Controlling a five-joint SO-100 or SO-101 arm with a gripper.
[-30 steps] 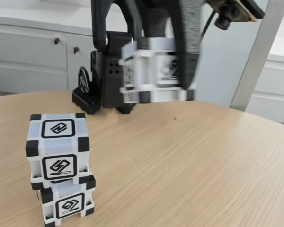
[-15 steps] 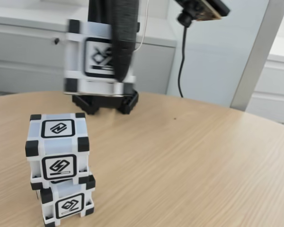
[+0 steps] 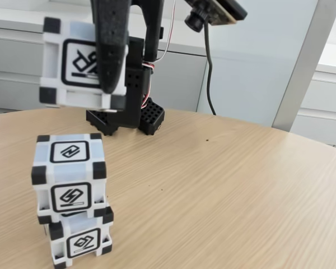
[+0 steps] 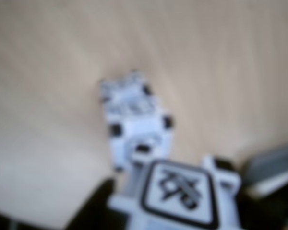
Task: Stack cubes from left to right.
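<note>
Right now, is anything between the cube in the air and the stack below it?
No. In the fixed view, only open air separates the held cube from the stack.

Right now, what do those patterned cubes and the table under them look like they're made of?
The held cube and the two stacked cubes look like moulded plastic: smooth white faces, slightly translucent, with matte black corner blocks and printed black symbols. The table shows a pale wood grain with a flat, even sheen, so probably laminate or veneer rather than solid wood.
</note>
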